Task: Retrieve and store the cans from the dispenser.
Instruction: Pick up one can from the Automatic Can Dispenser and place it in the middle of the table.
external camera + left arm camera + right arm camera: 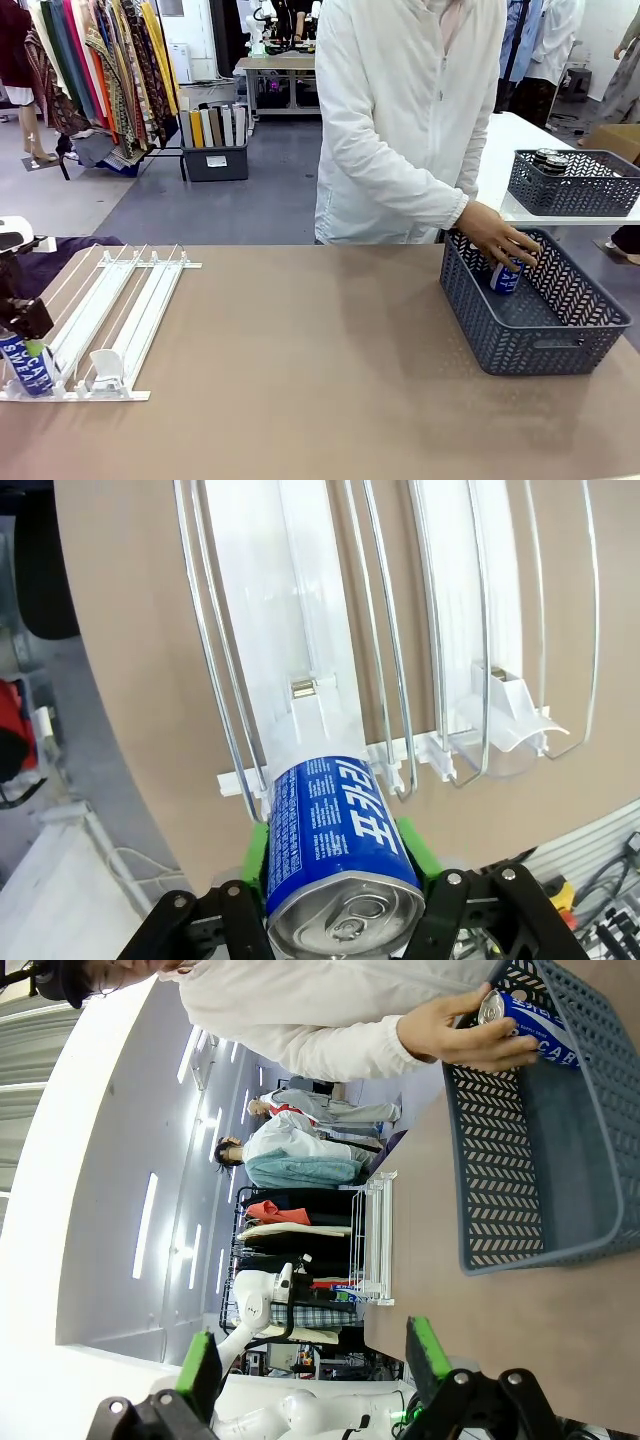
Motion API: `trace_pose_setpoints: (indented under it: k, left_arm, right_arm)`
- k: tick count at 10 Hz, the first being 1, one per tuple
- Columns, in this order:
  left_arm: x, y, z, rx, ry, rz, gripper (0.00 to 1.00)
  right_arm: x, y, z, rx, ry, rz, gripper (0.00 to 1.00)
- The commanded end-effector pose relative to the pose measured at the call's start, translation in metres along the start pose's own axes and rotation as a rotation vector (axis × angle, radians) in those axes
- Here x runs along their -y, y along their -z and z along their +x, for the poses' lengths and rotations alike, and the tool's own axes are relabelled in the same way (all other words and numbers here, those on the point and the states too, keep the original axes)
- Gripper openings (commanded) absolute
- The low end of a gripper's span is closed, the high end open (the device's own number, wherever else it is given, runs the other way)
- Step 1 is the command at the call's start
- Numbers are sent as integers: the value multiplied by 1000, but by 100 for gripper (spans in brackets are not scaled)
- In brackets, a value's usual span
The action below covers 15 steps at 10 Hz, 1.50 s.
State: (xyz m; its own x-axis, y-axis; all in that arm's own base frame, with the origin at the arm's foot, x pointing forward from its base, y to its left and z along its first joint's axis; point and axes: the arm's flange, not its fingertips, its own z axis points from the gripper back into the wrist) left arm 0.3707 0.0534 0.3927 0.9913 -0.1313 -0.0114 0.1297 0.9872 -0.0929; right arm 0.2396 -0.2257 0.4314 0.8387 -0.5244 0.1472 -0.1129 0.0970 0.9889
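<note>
Blue can [340, 860] sits pinched in the left end effector [337, 858] at the dispenser's [310, 630] lip; the right end effector [312, 1360] hangs spread. Lift straight, clearing the rails [385, 630].

Wide, flat, light-brown table [300, 390], plain and matt. Along its left edge, reaching down to the near left corner: low white sloped rack of thin wire rails and plastic pusher blocks [130, 310], lanes running from the near edge back toward the far edge. Toward the far right corner: dark grey perforated plastic basket [530, 345], rectangular, open-topped, sitting flat, well apart from the rack. Brown tabletop between the two.
</note>
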Motion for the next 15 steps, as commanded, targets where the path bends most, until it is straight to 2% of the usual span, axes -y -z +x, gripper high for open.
trace_pose_setpoints:
  k: [1,4,6,8,9,11,12,15]
  left_arm:
    - [1,-7,-4,23,-19,30,0]
    - [5,-34,-13,77,-8,43,0]
    - [15,-98,-37,139,19,-11,0]
    - [21,-166,-73,255,53,-16,0]
    - [18,-188,-85,309,21,-30,0]
    - [13,-191,-88,354,17,-100,0]
    - [20,-201,-97,310,26,-8,0]
    - [20,-201,-97,310,26,-8,0]
  right_arm:
    - [-2,0,1,3,-24,13,100]
    - [-2,0,1,3,-24,13,100]
    - [-2,0,1,3,-24,13,100]
    - [-2,0,1,3,-24,13,100]
    - [-2,0,1,3,-24,13,100]
    - [-2,0,1,3,-24,13,100]
    - [-2,0,1,3,-24,13,100]
    - [-2,0,1,3,-24,13,100]
